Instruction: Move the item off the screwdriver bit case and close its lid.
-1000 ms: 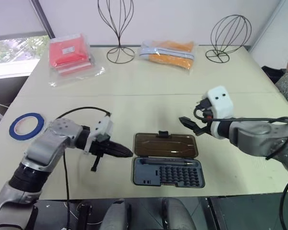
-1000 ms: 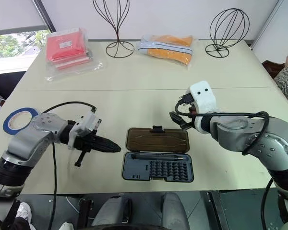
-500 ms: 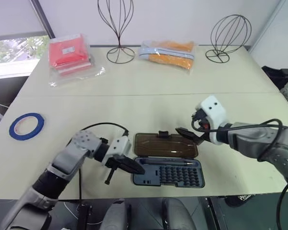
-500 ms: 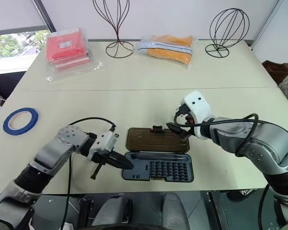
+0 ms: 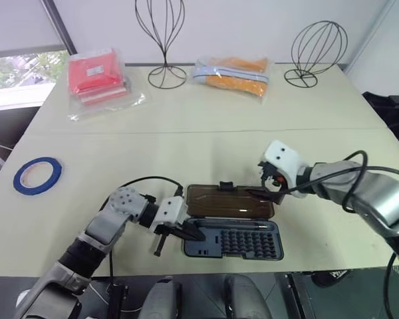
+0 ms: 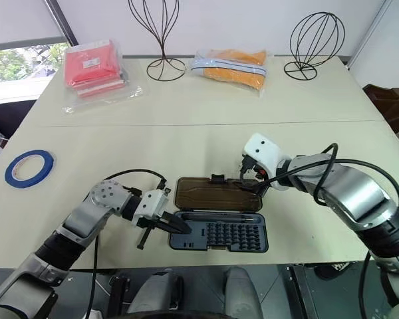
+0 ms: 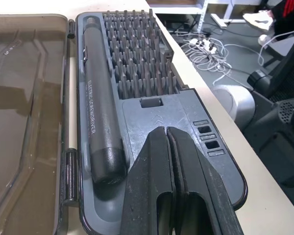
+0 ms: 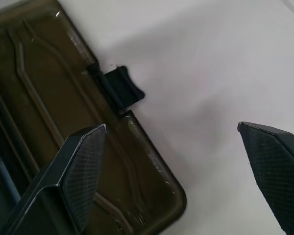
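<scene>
The dark grey screwdriver bit case [image 5: 233, 240] lies open, its translucent brown lid [image 5: 229, 201] folded back flat.

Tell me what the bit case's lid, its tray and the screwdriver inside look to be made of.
Lid: smoky brown translucent plastic, glossy; the table shows through it and it catches highlights. Tray: grey moulded plastic, matte, with crisp pressed recesses. Screwdriver: dark barrel with a satin sheen and printed lettering; coated metal or plastic, the look leaves it open.
</scene>
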Controlling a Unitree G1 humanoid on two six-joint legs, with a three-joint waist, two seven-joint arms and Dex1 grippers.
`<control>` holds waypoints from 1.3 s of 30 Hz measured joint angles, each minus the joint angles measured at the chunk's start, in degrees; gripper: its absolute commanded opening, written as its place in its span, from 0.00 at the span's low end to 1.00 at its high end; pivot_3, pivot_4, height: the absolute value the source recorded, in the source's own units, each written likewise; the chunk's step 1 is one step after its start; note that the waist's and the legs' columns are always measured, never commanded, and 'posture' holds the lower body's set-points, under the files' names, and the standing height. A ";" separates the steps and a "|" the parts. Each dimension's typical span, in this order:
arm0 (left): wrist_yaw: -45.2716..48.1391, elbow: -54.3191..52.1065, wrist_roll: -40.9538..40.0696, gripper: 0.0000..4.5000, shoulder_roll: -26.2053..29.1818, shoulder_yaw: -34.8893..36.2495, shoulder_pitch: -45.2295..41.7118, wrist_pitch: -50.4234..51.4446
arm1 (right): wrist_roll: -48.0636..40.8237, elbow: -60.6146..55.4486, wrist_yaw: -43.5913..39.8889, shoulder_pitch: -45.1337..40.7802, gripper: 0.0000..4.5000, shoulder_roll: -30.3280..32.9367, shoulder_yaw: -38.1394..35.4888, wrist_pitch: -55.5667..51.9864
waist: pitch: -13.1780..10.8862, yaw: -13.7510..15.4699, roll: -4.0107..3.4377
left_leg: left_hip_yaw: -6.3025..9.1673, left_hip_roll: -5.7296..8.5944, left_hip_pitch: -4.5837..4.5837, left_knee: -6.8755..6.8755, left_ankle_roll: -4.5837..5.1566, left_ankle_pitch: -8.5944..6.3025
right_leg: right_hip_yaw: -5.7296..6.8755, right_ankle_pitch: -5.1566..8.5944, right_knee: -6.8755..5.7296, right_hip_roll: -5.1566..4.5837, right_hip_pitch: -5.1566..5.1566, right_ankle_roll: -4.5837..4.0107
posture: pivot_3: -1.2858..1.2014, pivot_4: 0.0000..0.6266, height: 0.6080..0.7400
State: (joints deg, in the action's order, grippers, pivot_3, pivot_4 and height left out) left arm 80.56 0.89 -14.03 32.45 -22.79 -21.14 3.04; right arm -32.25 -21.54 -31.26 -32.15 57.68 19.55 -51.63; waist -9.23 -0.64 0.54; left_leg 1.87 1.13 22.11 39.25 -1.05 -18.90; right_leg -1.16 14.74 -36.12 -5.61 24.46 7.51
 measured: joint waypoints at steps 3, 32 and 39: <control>-0.72 -0.12 0.00 0.01 0.03 0.00 0.43 -0.18 | 4.35 3.62 -2.95 -0.45 1.00 -2.17 1.52 2.54 | 0.01 0.04 -0.02 | 0.00 0.01 -0.03 0.00 0.00 0.00 | 0.00 0.00 -0.01 0.00 -0.03 0.00 | 0.52 0.24 1.00; -3.25 1.14 1.05 0.00 1.05 -0.02 1.74 -3.96 | 23.20 14.96 -20.37 -0.43 0.01 -10.87 3.38 13.29 | 0.18 -0.27 0.06 | 0.03 -0.07 -1.70 -0.18 0.08 -0.05 | 0.02 0.03 0.08 0.05 -1.60 -0.03 | 0.52 0.24 1.00; -3.56 1.12 1.04 0.00 1.15 0.23 2.28 -4.63 | 25.94 14.45 -22.22 -0.35 0.01 -11.62 3.20 13.43 | 0.20 -0.30 0.04 | 0.04 -0.08 -1.72 -0.19 0.10 -0.07 | 0.01 0.03 0.08 0.05 -1.60 -0.03 | 0.52 0.24 1.00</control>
State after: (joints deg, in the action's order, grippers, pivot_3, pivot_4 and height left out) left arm 77.00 2.01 -12.98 33.60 -22.56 -18.86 -1.60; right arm -6.31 -7.09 -53.48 -32.50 46.06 22.75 -38.20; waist -9.03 -0.95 0.58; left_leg 1.90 1.05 20.39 39.06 -0.95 -18.97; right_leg -1.14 14.76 -36.04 -5.57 22.85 7.49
